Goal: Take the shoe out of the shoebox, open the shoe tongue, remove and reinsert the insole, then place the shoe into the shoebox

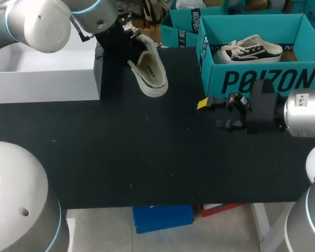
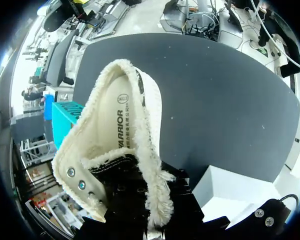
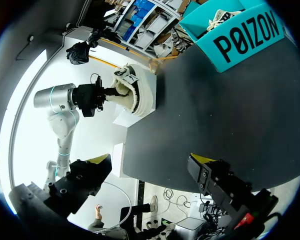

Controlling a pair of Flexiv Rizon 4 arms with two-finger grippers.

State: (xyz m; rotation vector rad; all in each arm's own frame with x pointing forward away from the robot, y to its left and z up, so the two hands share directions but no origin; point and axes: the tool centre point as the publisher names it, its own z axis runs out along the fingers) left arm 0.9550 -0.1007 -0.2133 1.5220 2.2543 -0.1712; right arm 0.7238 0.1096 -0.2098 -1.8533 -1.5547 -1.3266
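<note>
Black matte table point(image 1: 121, 157) nearest us, and our right gripper point(image 1: 212, 113) over it, just in front of the teal cardboard shoebox point(image 1: 262, 79). Does it hold anything?

No. Its yellow-tipped fingers point(image 3: 201, 160) stand wide apart with nothing between them. A black-and-white canvas sneaker point(image 1: 252, 51) lies in that box, but ours is the other one.

The cream fleece-lined shoe point(image 1: 149, 71), farther back and to the left?

Yes, held off the table beside the white rectangular box point(image 1: 42, 79). Our left gripper point(image 1: 127, 39) looks clamped on its tongue end, though the shoe hides the fingertips.

How does it lie?

Its long axis runs from the left gripper out towards the near right, heel end farthest from it. The printed insole point(image 2: 119, 125) faces back at the left wrist.

And the free gripper?

Well apart, to the shoe's right and nearer us. We judge the right arm must travel left and away to reach the opening.
</note>
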